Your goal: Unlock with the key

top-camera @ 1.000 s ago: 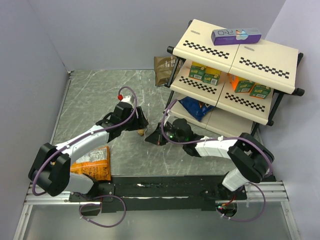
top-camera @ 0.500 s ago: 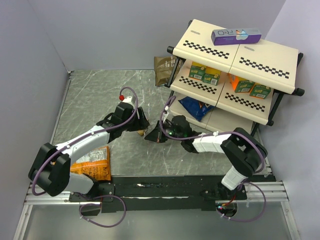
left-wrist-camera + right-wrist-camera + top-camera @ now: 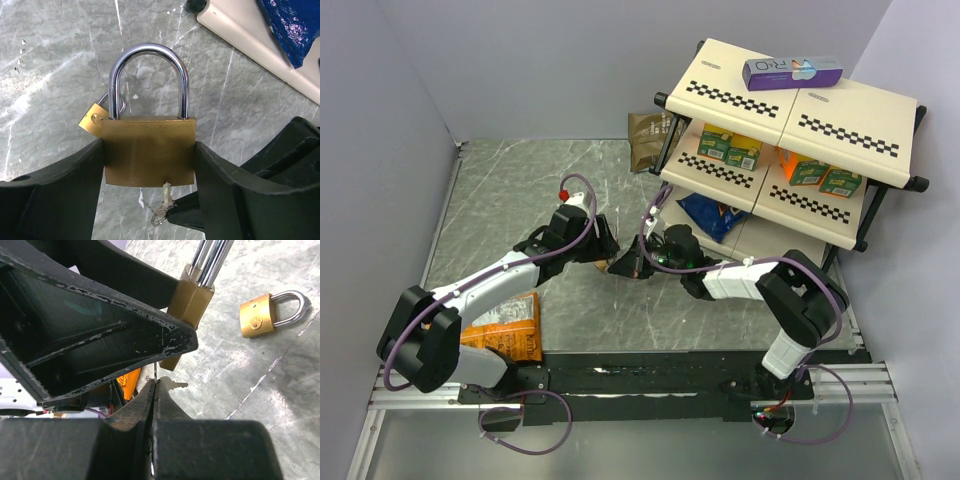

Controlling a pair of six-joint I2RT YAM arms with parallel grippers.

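Left wrist: left tool (image 3: 148, 162) clamps the brass padlock (image 3: 147, 145) by its sides. Right tool (image 3: 155, 390) pinched shut on key (image 3: 165, 192) at keyhole. Insertion step; next likely push in, then turn.

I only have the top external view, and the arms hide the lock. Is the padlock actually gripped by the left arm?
Observer: Yes. The left wrist view shows the brass padlock clamped between the left arm's jaws, with its shackle closed.
Operator: And the key?
Observer: In the right wrist view, the right arm's jaws are shut on the key, just below the padlock's bottom.
Operator: Is it in the keyhole?
Observer: The left wrist view shows its tip meeting the padlock's bottom edge. Whether it has entered cannot be told.
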